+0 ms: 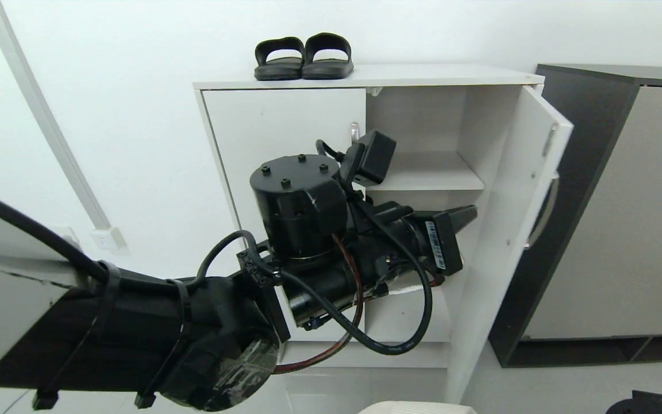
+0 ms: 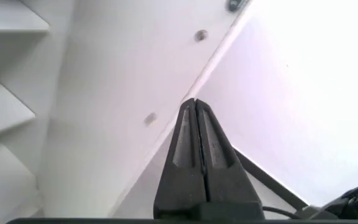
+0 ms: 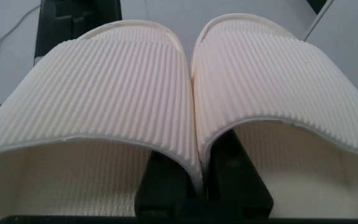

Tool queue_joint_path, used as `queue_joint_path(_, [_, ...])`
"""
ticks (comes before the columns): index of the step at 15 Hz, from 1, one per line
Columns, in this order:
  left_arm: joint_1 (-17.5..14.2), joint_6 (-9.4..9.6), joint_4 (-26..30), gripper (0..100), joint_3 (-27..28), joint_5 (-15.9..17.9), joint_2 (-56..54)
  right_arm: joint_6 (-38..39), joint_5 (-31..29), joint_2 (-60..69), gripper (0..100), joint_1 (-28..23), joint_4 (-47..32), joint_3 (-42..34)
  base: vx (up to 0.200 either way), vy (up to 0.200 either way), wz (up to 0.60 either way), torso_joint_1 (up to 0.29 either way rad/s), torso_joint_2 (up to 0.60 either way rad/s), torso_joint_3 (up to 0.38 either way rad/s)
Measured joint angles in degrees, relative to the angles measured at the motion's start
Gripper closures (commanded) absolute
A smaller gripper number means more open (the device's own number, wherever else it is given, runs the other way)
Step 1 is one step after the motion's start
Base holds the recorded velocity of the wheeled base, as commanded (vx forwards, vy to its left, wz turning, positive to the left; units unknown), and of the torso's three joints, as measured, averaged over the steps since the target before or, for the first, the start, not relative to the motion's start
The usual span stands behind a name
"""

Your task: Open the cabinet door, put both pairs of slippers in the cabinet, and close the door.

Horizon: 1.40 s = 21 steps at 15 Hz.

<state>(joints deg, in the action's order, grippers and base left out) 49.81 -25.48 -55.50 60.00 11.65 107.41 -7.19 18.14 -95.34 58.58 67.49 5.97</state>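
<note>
White board makes up the cabinet, which stands against a plain white wall on a pale floor. Its left door is closed and its right door swings out wide, baring a shelf and the compartments above and below it. Black slippers sit side by side on the cabinet top, toward its left end, toes facing out. Just right of the cabinet stands a grey cabinet with dark sides and closed doors. A white strip runs slantwise down the wall at the left, with a small white box near its lower end. The left arm reaches across the front of the cabinet, and the left gripper lies in the open half below the shelf, close to the inner face of the right door. In the left wrist view the left gripper has its fingers pressed together with nothing between them, the tip just at the door edge; the shelves show off to one side. White slippers, ribbed across the straps, lie together in the right wrist view, and the right gripper pinches their two touching inner walls, one finger inside each slipper.
</note>
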Motion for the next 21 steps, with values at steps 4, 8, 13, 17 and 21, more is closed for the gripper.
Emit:
queue_joint_path(4, [-3.4,0.38,0.0,100,-1.2,-0.3,-0.6,0.3,-1.5,-1.0,100,-1.1,0.1,2.0,0.0,0.0,0.0,0.0,0.0,0.0])
queue_joint_path(8, [-11.2,3.21,0.1,100,-5.6,-7.4,-4.8,6.1,-19.3,-6.0,100,-7.1,-0.5,12.0,0.0,0.0,0.0,0.0,0.0,0.0])
queue_joint_path(13, [-18.4,11.56,0.3,100,-22.3,-18.5,-17.3,14.3,-38.4,-14.6,100,-11.1,-7.9,28.6,0.0,0.0,0.0,0.0,0.0,0.0])
queue_joint_path(17, [-21.9,16.62,2.6,100,-39.0,-40.2,-34.2,19.8,-45.2,-18.6,100,-14.9,-18.2,37.7,0.0,0.0,0.0,0.0,0.0,0.0])
queue_joint_path(21, [-34.0,17.74,13.2,100,-50.4,-45.6,-54.0,20.2,-49.0,-20.3,100,-15.6,-18.5,39.2,0.0,0.0,0.0,0.0,0.0,0.0])
